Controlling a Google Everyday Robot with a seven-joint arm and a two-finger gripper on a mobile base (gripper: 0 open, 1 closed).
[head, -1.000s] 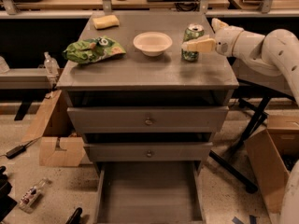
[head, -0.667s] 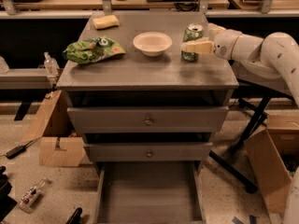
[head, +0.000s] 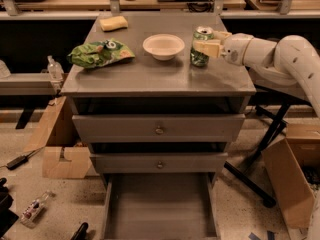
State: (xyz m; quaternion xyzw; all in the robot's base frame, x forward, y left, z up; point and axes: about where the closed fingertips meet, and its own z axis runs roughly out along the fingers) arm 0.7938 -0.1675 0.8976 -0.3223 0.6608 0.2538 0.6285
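A green soda can (head: 200,54) stands upright at the right side of the grey cabinet top (head: 150,76). My gripper (head: 205,40) reaches in from the right on a white arm (head: 270,51) and is closing on the can. Its tan fingers (head: 206,47) straddle the upper part of the can, one in front and one behind. A white bowl (head: 163,46) sits just left of the can. Further left lies a green chip bag (head: 100,54). A yellow sponge (head: 113,23) rests at the back left corner.
The cabinet has two shut drawers (head: 159,129) and a bottom drawer (head: 159,206) pulled out. Cardboard boxes (head: 62,156) sit on the floor at the left and at the right (head: 292,181). A plastic bottle (head: 34,208) lies on the floor. A black stand's legs (head: 252,176) cross at the right.
My gripper has slid left along the cabinet top, and its fingers now sit on either side of the can. The can has shifted slightly left; the bowl, bag and sponge have not moved.
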